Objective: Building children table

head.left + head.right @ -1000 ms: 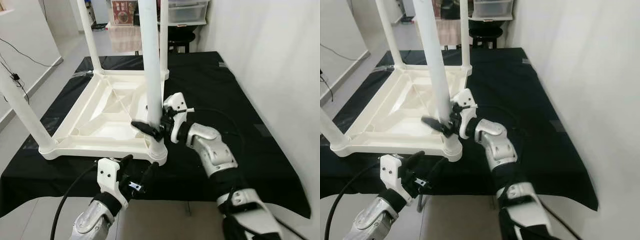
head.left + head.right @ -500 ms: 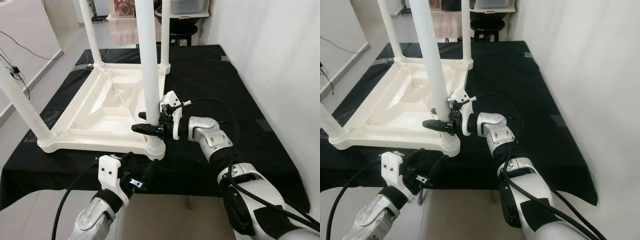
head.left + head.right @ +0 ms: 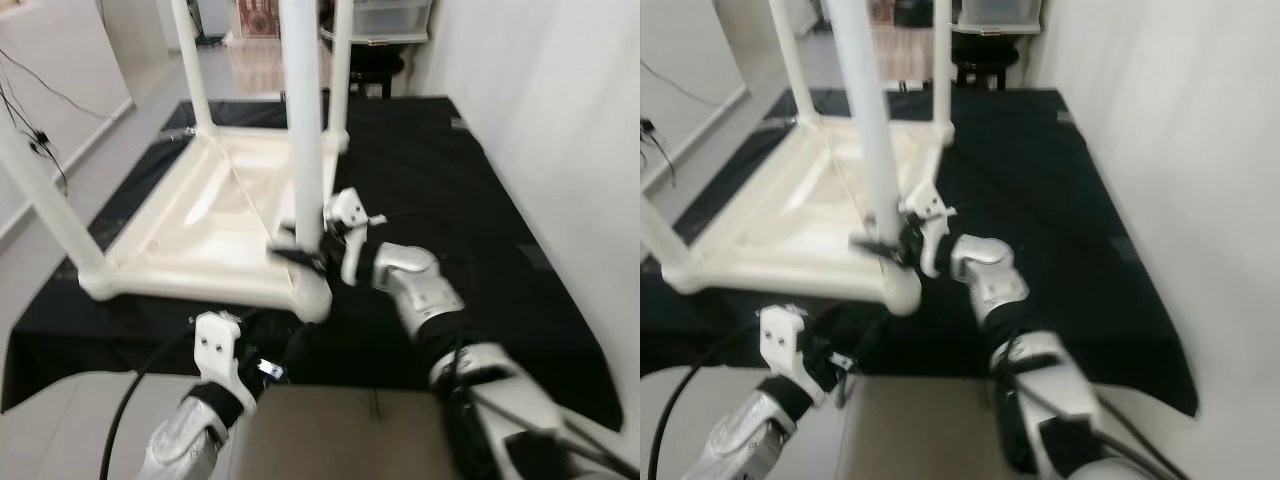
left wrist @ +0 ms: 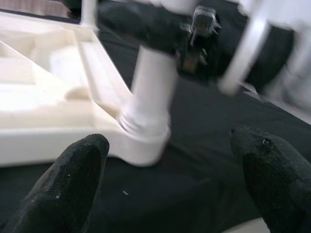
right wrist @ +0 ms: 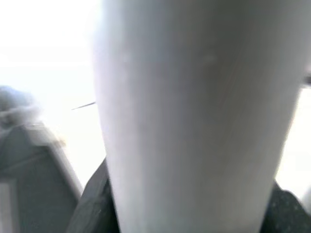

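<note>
The white plastic children's table [image 3: 200, 225] lies upside down on a black cloth, its ribbed underside facing up and its four round legs standing upright from the corner sockets. The near right leg [image 3: 303, 130] is seated in its corner socket [image 3: 308, 295], at the near right corner of the frame. The near left leg [image 3: 45, 205] stands at the left edge, and the two far legs [image 3: 340, 70] rise at the far corners.
</note>
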You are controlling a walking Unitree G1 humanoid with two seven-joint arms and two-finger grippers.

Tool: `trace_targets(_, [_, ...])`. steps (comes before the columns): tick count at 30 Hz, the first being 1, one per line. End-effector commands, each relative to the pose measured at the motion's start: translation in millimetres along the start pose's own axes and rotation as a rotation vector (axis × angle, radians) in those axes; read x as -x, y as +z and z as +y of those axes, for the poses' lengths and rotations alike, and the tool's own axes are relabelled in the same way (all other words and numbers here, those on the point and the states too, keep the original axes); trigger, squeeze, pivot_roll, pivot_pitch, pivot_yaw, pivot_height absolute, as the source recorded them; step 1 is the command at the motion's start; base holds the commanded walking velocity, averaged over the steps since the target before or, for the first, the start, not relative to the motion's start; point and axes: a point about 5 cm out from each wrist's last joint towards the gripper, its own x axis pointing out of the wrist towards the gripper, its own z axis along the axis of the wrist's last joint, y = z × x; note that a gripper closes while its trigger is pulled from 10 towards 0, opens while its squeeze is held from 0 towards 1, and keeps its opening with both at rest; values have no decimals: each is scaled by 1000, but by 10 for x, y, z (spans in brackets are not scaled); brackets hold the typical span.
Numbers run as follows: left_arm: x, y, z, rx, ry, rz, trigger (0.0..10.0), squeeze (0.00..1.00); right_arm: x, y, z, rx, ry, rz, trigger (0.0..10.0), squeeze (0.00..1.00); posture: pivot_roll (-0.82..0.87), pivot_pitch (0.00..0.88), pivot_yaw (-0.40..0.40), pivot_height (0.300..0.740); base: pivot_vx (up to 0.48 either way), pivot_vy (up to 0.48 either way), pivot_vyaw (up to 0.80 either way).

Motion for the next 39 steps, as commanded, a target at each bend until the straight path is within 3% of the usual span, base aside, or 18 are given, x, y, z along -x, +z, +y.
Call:
trace_targets(1, [15,2,34,1,5,12,10000,0,189,-369,234,-32,-72,185,0,0,-14,93,8,740,0,0,0])
trace_targets(2, [10,-5,44,3,3,14,10000,0,190,-375,282,-14,-43,181,0,0,-22,81,7,740,0,0,0])
trace_targets(5, [3,-19,54,6,0,18,10000,0,111,-381,225,6,-41,179,0,0,-2,70,-6,740,0,0,0])
trace_targets(6, [2,-23,56,6,0,18,10000,0,73,-373,201,8,-44,173,7765,0,-7,68,3,740,0,0,0])
trace_targets(9, [2,-24,57,5,0,18,10000,0,49,-366,200,11,-39,169,7765,0,-7,68,3,740,0,0,0])
trace_targets(10, [1,-26,61,4,7,16,10000,0,10,-338,207,-14,12,146,10000,1000,-2,66,3,740,0,0,0])
trace_targets(11, [1,-26,61,4,7,16,10000,0,10,-338,207,-14,12,146,10000,1000,-2,66,3,740,0,0,0])
trace_targets(13, [-7,-31,65,2,11,15,10000,0,-98,-185,210,-86,203,64,10000,1000,0,57,3,740,0,0,0])
trace_targets(15, [-12,-38,70,2,9,17,10000,0,-165,-13,170,-94,367,2,10000,1000,-2,50,6,740,0,0,0])
trace_targets(17, [-12,-40,71,3,7,19,10000,0,-152,73,168,-84,409,-11,10000,1000,-2,50,6,740,0,0,0])
trace_targets(18, [-16,-44,72,3,5,21,10000,0,-141,188,138,-60,529,-27,10000,0,1,40,6,740,0,0,0])
trace_targets(20, [-21,-48,73,4,3,22,10000,0,-122,305,82,-30,659,-17,10000,0,3,39,5,740,0,0,0])
trace_targets(22, [-23,-50,76,4,3,23,10000,0,-124,329,40,-28,713,1,10000,0,8,36,3,740,0,0,0])
trace_targets(30, [-30,-55,82,-6,12,21,10000,0,-230,363,-125,-55,760,61,10000,0,35,31,-6,740,0,0,0])
trace_targets(31, [-32,-54,80,-6,13,21,10000,0,-229,365,-140,-71,769,64,4235,0,35,35,-5,740,0,0,0])
trace_targets(32, [-33,-54,78,-6,13,21,10000,0,-227,366,-156,-84,771,67,0,0,35,35,-5,740,0,0,0])
trace_targets(39, [-34,-46,60,-2,11,18,10000,0,-135,314,-285,-78,746,58,0,0,27,49,-6,740,0,0,0])
